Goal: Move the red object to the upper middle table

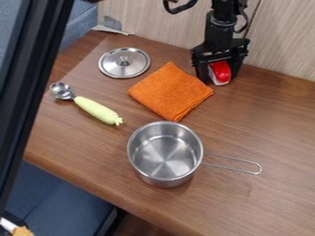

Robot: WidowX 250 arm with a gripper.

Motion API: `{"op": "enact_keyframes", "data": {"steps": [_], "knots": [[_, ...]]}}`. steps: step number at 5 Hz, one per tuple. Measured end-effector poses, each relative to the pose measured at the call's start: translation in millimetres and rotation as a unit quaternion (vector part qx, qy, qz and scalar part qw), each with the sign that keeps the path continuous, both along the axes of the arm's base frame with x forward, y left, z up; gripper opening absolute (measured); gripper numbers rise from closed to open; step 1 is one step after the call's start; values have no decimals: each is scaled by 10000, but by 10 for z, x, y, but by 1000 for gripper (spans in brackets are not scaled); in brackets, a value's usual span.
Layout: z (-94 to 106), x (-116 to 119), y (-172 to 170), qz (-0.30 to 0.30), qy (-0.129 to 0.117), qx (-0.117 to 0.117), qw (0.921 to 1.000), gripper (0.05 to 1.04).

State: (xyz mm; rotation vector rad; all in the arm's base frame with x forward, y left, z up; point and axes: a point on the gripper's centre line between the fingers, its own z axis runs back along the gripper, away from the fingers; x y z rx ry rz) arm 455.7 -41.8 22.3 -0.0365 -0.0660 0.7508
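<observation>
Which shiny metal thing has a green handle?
The scoop, the long one with the fat, pale green handle. The pot has a thin wire handle, and the round lid just has a little metal knob.

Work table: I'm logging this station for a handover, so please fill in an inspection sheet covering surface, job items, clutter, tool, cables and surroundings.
Surface: brown wood-grain table; damage, nothing seen.
Job's things: red object with a white underside, at the table's far side; whether it touches the table, cannot tell.
Clutter: orange cloth, metal lid, scoop with pale green handle, metal pot with its wire handle pointing right in the view.
Tool: black tool hangs down, open at the red object.
Cables: black cable loop beside the arm, above the table.
Surroundings: light wood-grain panel behind, dark post along the left, blue surface below the table's near edge.
</observation>
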Motion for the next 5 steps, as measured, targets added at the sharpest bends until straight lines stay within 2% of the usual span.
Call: {"op": "enact_keyframes", "data": {"steps": [2,3,4,5], "knots": [[10,-58,8,-2,38,11,10000,1001],[94,-90,-3,-18,-14,-15,10000,1000],[390,-165,-20,-5,-348,-162,9993,999],[659,-307,129,163,-682,-323,9970,1000]]}}
